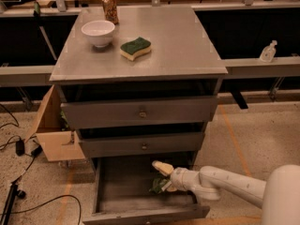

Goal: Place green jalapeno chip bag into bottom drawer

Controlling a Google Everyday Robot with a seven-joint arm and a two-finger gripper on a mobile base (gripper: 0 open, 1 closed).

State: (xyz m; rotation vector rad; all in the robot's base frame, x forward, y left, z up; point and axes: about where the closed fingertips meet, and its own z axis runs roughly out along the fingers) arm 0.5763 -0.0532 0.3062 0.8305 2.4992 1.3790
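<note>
The green jalapeno chip bag (157,185) lies crumpled inside the pulled-out bottom drawer (140,213), near its right side. My gripper (163,177) reaches into the drawer from the right on a white arm and hovers just above the bag. Its fingers are spread; the upper cream finger (161,167) stands clear above the bag, and the lower one is partly hidden beside it. The bag looks released and rests on the drawer floor.
On the cabinet top (187,50) stand a white bowl (98,32), a green-topped yellow sponge (135,48) and a can (110,7). The two knobbed drawers (140,112) above are partly open. A cardboard box (51,130) and cables lie to the left.
</note>
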